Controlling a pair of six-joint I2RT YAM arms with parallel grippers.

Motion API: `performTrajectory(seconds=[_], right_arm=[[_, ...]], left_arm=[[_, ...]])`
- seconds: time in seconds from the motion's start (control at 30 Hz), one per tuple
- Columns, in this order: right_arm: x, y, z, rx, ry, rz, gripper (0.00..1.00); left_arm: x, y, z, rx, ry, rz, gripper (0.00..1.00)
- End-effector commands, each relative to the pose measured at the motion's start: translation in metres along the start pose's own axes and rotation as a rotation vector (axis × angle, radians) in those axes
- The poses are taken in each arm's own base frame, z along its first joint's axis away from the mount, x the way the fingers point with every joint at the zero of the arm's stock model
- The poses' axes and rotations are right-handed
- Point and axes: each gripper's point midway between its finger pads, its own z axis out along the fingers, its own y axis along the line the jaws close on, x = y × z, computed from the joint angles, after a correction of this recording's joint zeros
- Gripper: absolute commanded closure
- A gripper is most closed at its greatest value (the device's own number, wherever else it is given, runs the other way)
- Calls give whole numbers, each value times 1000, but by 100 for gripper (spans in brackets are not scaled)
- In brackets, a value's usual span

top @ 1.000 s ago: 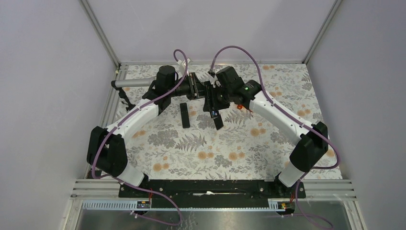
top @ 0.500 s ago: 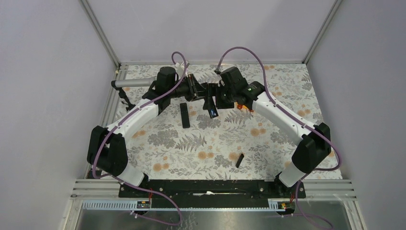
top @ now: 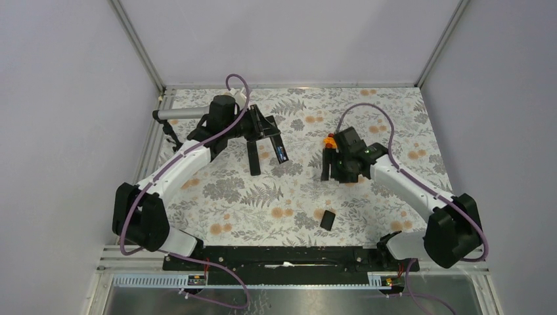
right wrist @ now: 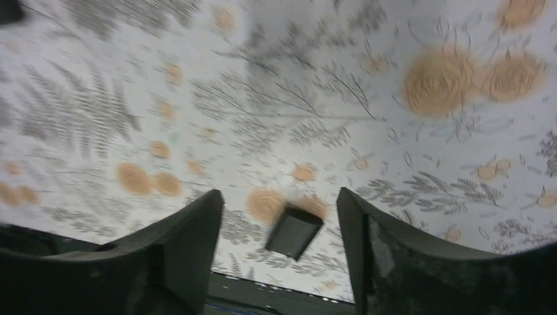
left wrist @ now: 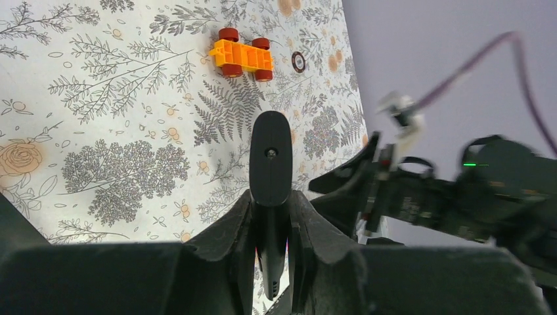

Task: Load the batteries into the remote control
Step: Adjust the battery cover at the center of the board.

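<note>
Two tools stand well apart: the left tool point(left wrist: 270, 220) is clamped on the remote control point(left wrist: 270, 151), held above the worktop point(top: 394, 118), while the right tool point(right wrist: 279, 197) hangs with jaws apart near the small black cover point(top: 327, 219). The cover is off, so I judge putting it back on comes now. Next, the right tool needs the small black cover; I see no battery loose.

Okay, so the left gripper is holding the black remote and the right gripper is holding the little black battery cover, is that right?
Not quite. The left gripper does hold the black remote, but the right gripper is open and holds nothing. The right wrist view shows the little black battery cover lying on the floral mat, seen between the spread fingers.
</note>
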Motion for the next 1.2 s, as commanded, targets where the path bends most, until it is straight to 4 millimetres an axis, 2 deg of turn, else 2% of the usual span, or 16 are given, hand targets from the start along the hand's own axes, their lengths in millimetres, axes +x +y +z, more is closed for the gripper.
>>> performTrajectory(seconds=[0.0, 0.1, 0.2, 0.27, 0.37, 0.43, 0.5, 0.6, 0.73, 0.97, 1.17], right_arm=[[51, -36, 20, 130, 136, 27, 33], [58, -32, 21, 114, 159, 80, 40], [59, -23, 18, 119, 205, 204, 41], [63, -25, 21, 155, 252, 334, 42], [68, -33, 29, 178, 336, 556, 50], [72, -25, 31, 136, 374, 733, 56], [75, -17, 30, 111, 369, 891, 57], [74, -19, 26, 111, 299, 1078, 56], [70, -31, 17, 173, 219, 1173, 52], [102, -35, 25, 269, 331, 1299, 52], [108, -41, 30, 301, 325, 1329, 51]], left_arm=[[-15, -17, -18, 33, -87, 66, 100], [-14, -17, -25, 26, -100, 74, 100], [-12, -15, -33, 13, -118, 76, 100], [-12, -14, -37, 5, -134, 81, 100], [-11, -15, -43, 6, -147, 85, 100], [-9, -16, -47, 9, -150, 88, 100], [-6, -15, -50, 5, -157, 92, 100], [-3, -13, -56, 2, -174, 104, 100], [-1, -11, -61, -1, -193, 114, 100], [-2, -12, -67, -5, -219, 122, 100], [1, -8, -67, -10, -221, 119, 100]])
